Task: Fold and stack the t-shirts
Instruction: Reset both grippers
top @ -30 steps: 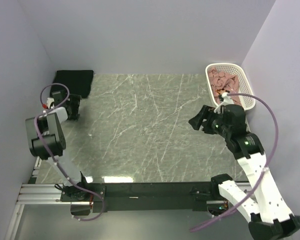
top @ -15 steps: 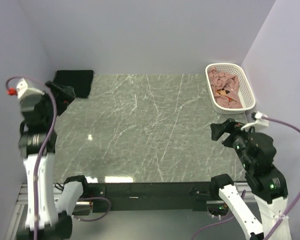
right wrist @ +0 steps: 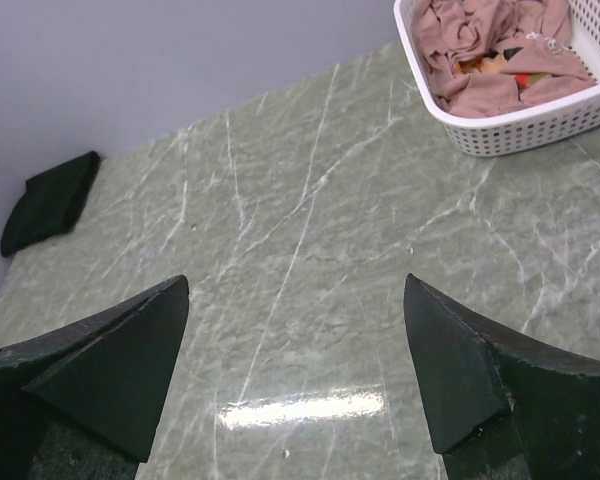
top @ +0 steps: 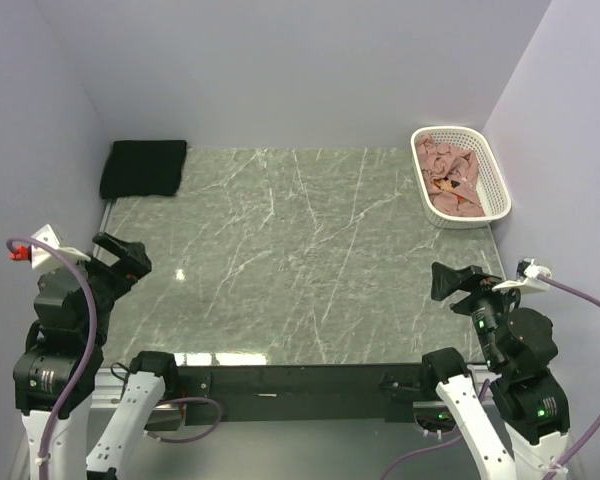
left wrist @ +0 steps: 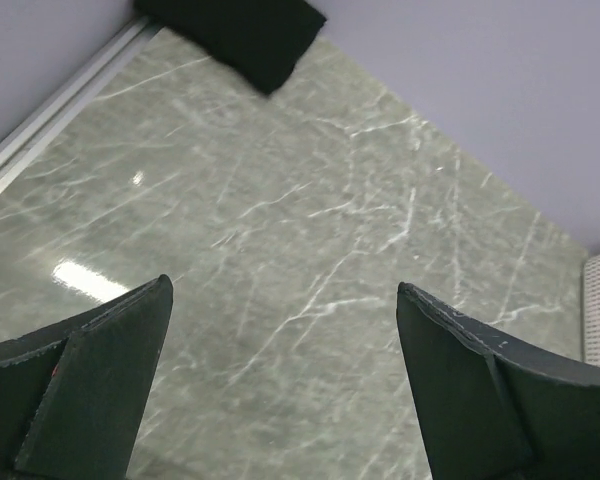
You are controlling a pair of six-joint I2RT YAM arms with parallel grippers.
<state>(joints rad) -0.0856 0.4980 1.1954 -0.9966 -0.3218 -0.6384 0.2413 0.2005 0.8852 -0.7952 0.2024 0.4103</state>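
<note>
Desk (top: 300, 250): green marbled surface, walled on three sides.

Black t-shirt (top: 144, 168): lies at 11 o'clock, in the far left corner of the desk, folded into a flat, roughly rectangular pad. Nothing rests on it and nothing touches it.

Pink t-shirts (top: 442, 160): crumpled together in a loose heap inside the white lattice basket (top: 497, 190). The basket stands at 1 o'clock, near the right wall and well apart from the black t-shirt. How many garments make up the heap cannot be told.

Left fingers (top: 132, 263): at 8 o'clock, raised above the near left part of the desk and pointing toward its middle. They are spread wide and hold nothing; the left wrist view shows bare desk between them.

Right fingers (top: 442, 283): at 4 o'clock, raised above the near right part of the desk. They are likewise spread wide with nothing held, well apart from the basket.
</note>
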